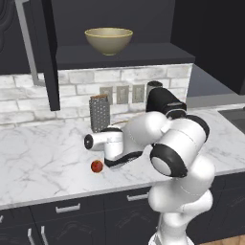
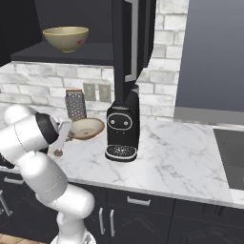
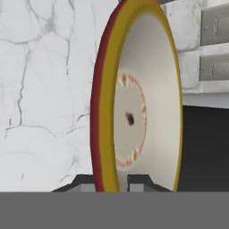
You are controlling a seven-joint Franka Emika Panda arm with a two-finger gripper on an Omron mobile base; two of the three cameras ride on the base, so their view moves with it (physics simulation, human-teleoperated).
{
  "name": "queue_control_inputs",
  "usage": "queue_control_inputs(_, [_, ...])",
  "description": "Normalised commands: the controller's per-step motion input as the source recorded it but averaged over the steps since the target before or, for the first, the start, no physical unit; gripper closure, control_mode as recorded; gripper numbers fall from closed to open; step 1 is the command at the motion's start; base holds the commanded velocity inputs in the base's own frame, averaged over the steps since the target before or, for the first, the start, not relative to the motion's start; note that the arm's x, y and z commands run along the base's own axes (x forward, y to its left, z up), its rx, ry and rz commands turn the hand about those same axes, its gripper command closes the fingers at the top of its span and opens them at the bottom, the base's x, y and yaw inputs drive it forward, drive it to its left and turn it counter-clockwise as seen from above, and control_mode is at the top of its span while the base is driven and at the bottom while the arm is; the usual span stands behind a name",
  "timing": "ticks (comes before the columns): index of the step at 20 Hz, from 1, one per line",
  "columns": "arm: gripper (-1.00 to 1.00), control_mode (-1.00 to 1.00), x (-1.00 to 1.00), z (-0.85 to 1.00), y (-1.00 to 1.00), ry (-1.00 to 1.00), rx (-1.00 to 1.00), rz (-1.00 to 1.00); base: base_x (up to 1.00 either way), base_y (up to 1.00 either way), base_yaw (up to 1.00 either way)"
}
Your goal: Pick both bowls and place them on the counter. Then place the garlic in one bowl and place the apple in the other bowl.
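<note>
My gripper (image 3: 114,183) is shut on the rim of the shallow tan bowl (image 3: 138,103), whose pale inside faces the hand camera. In the right base view this bowl (image 2: 88,128) hangs low over the counter (image 2: 181,157), just left of the coffee machine; I cannot tell whether it touches the marble. The gripper (image 2: 66,132) holds its left edge. The deep olive-tan bowl (image 1: 108,40) (image 2: 66,38) stands on the open cabinet shelf above. The red apple (image 1: 97,166) lies on the counter (image 1: 43,158) near the front edge, clear of my forearm. A small brownish lump, the garlic (image 2: 58,153), lies below the hand.
A metal grater (image 1: 99,113) (image 2: 75,106) stands against the brick backsplash. A black coffee machine (image 2: 122,128) (image 1: 162,103) sits right of the held bowl. The dark cabinet door (image 1: 45,52) (image 2: 131,43) hangs open. A dark sink (image 2: 231,157) lies far right.
</note>
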Motion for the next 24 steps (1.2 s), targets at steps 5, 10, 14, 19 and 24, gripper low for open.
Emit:
queue_control_inputs(5, [1.00,-1.00,0.17,-0.18,0.00,0.01,0.00,0.00,0.00,0.00,0.00])
queue_control_inputs(10, [1.00,-1.00,0.12,-0.20,-0.02,0.00,0.00,0.00,0.00,0.00,0.00])
queue_control_inputs(14, [1.00,-1.00,0.00,-0.21,-0.05,0.00,0.00,0.00,0.00,0.00,0.00])
queue_control_inputs(19, [1.00,-1.00,-0.07,-0.11,-0.09,0.00,0.00,0.00,0.00,0.00,0.00])
queue_control_inputs(24, [1.00,-1.00,-0.11,0.00,-0.19,0.00,0.00,-0.01,0.00,0.00,0.00])
